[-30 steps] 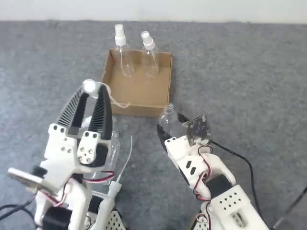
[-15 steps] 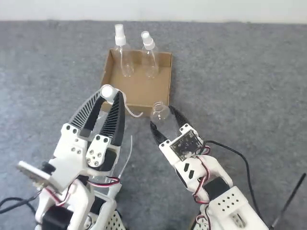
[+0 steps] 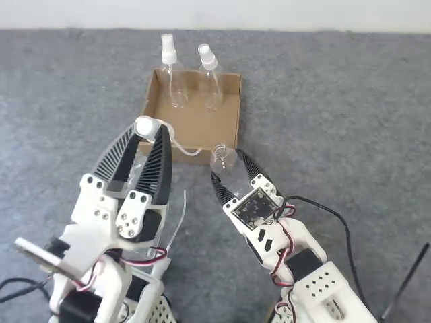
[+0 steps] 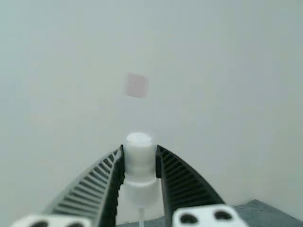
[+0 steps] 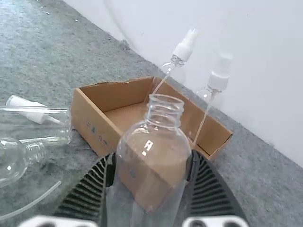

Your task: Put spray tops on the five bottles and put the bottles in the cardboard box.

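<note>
Evidently, a spray top [image 4: 139, 163] is clamped in the left tool [image 3: 149, 131] while an uncapped bottle [image 3: 223, 159] is gripped upright by the right tool [image 5: 150, 163], so they can be joined.

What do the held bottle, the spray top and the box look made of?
The bottle looks like clear glossy plastic, possibly glass: the box shows through it. The spray top seems smooth, opaque white plastic. The box is matte brown cardboard with raw cut edges.
</note>
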Controlling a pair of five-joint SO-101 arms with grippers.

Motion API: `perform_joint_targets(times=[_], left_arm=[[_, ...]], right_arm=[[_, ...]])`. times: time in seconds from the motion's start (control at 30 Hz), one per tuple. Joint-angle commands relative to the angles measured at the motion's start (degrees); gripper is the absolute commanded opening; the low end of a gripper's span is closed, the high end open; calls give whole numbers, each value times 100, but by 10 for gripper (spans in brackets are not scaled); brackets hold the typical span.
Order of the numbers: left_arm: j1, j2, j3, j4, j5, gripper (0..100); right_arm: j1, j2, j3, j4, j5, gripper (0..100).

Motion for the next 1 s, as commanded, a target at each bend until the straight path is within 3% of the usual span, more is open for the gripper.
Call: perform_joint_targets(times=[0.0,0.37,0.67,0.97], left_arm=[[378,0,-92,-176,53,14],[519,624,22,-193,-62,14],[501,325,22,70,-88,14],[-70,-97,75,97,-62,14]], right_arm=[[-286,-180,132,-92,70,6],[-382,-180,132,-75,79,6],[-374,-180,132,-84,79,6],[-400,-180,132,-84,79,6]])
